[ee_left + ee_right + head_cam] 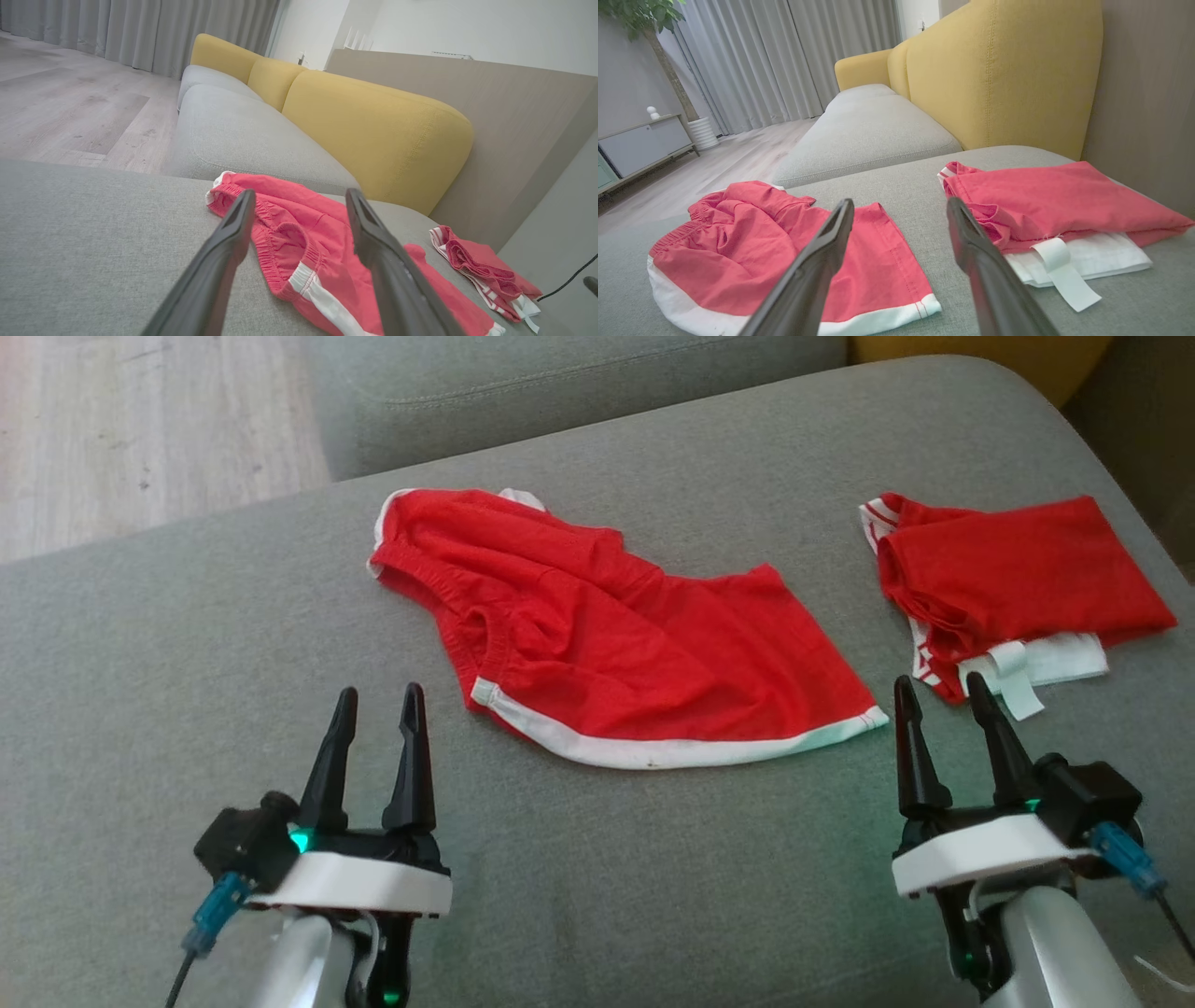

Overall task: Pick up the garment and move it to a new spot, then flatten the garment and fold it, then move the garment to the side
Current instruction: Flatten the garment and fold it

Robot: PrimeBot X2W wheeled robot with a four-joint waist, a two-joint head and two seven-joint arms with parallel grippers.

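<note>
Head view: the rumpled red garment (616,644) lies on the grey cushion (168,644), ahead of and between my arms, its long axis running far-left to near-right. My right gripper is nearer, just beside its near corner. Left and right gripper (939,679) are both spread wide and empty.

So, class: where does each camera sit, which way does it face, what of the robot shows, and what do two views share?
Head view: robot's head, facing down at the grey seat; left gripper, right gripper show, open.
Left wrist view: left wrist, facing over the shorts toward the yellow backrest; its fingers show.
Right wrist view: right wrist, facing between shorts and folded garment; its fingers show.
Wrist views share both garments.
</note>
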